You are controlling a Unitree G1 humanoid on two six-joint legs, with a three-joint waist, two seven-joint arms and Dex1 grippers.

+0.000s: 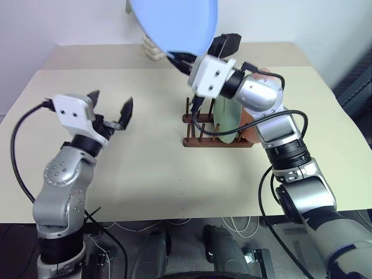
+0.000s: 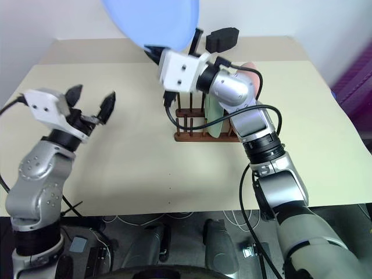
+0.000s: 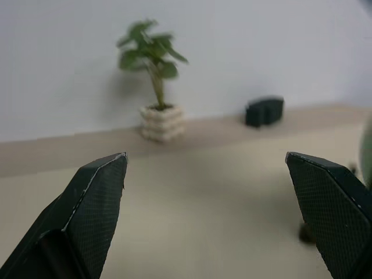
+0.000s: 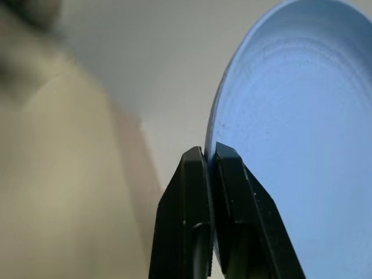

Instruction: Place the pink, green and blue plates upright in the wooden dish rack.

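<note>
Blue plate is hanging above the rack, pinched by its rim in the right hand, probably so it can drop edge-first between the pegs. Standing upright in the rack are the green plate and, to the right of it, the pink plate. Left hand, well left of the rack, is gaping wide and carrying nothing.
</note>
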